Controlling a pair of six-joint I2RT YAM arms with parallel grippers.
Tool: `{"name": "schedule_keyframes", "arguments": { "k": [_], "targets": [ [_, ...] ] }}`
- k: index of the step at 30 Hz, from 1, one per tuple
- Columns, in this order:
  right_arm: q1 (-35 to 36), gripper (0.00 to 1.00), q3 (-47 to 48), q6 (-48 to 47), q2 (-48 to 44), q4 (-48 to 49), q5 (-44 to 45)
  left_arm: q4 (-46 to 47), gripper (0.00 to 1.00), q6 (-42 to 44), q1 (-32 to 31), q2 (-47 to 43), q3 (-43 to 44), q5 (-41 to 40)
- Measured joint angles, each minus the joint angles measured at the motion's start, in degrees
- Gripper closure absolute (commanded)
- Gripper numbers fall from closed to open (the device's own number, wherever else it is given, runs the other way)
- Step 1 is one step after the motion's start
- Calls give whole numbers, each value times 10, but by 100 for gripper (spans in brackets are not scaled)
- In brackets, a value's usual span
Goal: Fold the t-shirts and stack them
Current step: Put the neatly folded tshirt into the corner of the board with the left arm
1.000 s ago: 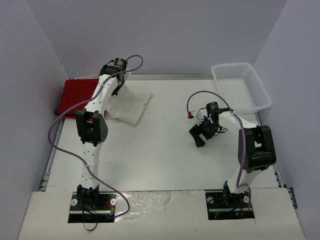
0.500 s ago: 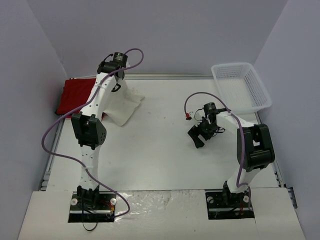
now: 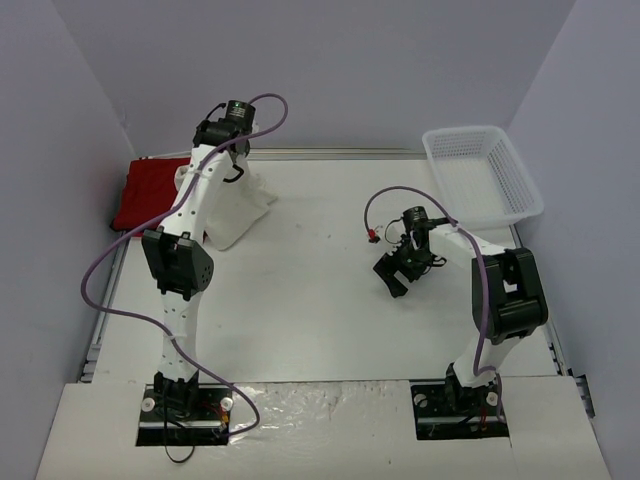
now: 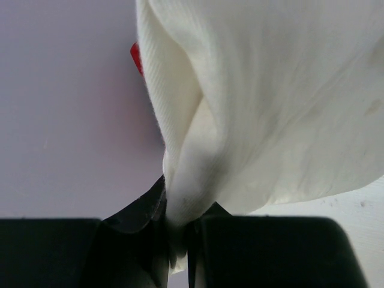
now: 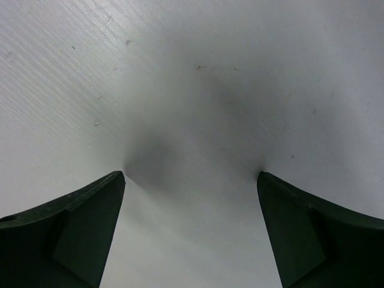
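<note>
The cream-white t-shirt [image 3: 238, 208] hangs bunched from my left gripper [image 3: 232, 168] at the back left of the table, its lower part still resting on the table. In the left wrist view the cloth [image 4: 264, 102] is pinched between the shut fingers at my left gripper [image 4: 177, 240]. A red folded t-shirt [image 3: 152, 190] lies flat at the far left edge, just left of the white one; a sliver of it shows in the left wrist view [image 4: 137, 57]. My right gripper [image 3: 393, 275] is open and empty, low over the bare table at mid right, as the right wrist view [image 5: 191, 180] shows.
A white plastic mesh basket [image 3: 482, 172] stands at the back right corner. Grey walls close in the table on the left, back and right. A purple cable loops from each arm.
My left gripper has pulled the white t-shirt left and toward the back, gathering it from a spread patch into a narrow hanging bundle. The right gripper has opened slightly wider.
</note>
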Motion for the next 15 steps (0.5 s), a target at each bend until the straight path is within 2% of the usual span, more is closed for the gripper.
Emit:
{"name": "schedule_keyframes", "arguments": {
  "k": [7, 15],
  "targets": [
    [11, 9, 5, 0, 7, 1, 25, -4, 98, 4, 0, 0, 26, -2],
    [14, 9, 5, -1, 7, 1, 31, -31, 98, -9, 1, 0, 96, 21]
  ]
}}
